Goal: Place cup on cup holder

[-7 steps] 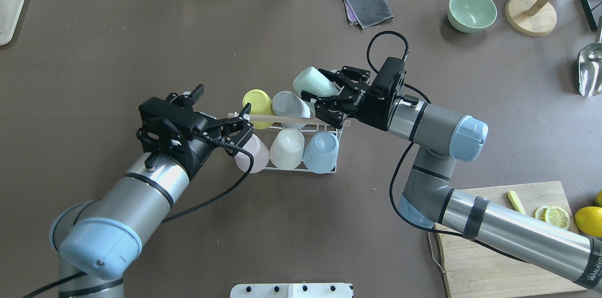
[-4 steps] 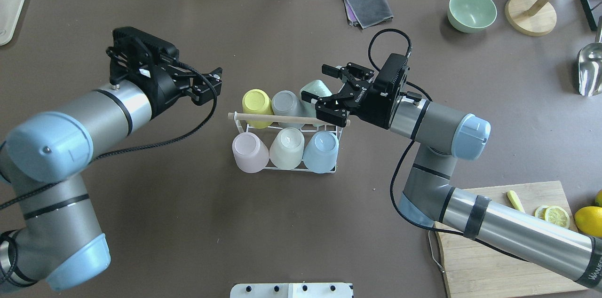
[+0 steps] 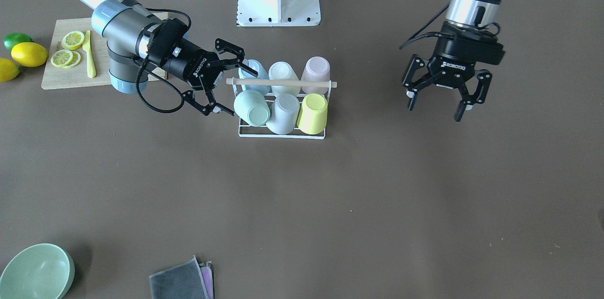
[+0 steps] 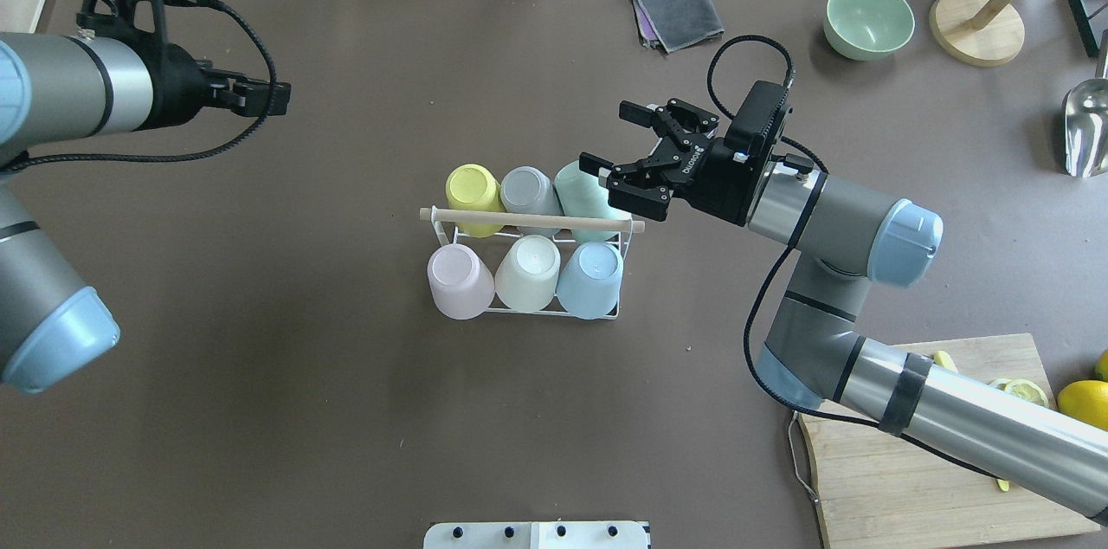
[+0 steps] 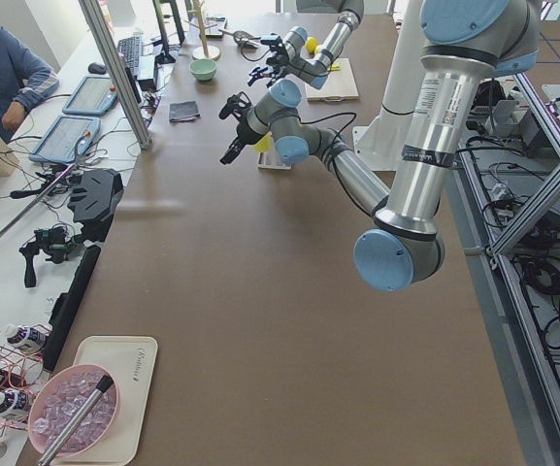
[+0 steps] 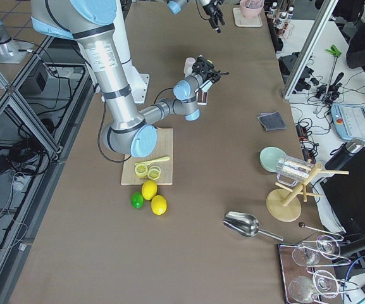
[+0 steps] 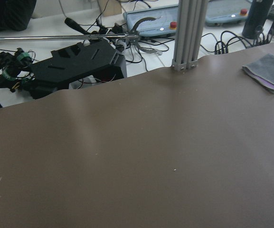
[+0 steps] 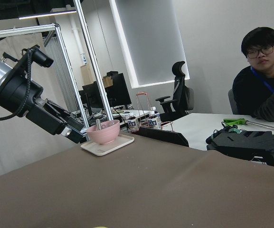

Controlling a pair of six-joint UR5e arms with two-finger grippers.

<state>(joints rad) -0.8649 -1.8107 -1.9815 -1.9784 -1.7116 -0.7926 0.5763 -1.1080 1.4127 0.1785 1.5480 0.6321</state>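
The cup holder (image 4: 528,220) is a white wire rack with a wooden rod across its top, in the middle of the table. It carries six upturned cups: yellow, grey and mint (image 4: 582,198) in the far row, pink, cream and blue in the near row. My right gripper (image 4: 604,135) is open and empty, just right of the mint cup and apart from it. In the front-facing view the right gripper (image 3: 232,86) stands beside the mint cup (image 3: 252,108). My left gripper (image 3: 435,109) is open and empty, far from the rack (image 3: 283,135); it also shows in the overhead view (image 4: 275,97).
A cutting board (image 4: 909,480) with lemon slices and lemons (image 3: 29,53) lies under my right arm. A green bowl (image 4: 868,19), a grey cloth (image 4: 678,10), a wooden stand (image 4: 976,25) and a metal scoop (image 4: 1086,129) sit at the far side. A white tray (image 4: 17,21) lies far left.
My right gripper has let go of the mint cup on the rack's far right place and drawn back to the right. My left gripper has left the rack and swung far to the left.
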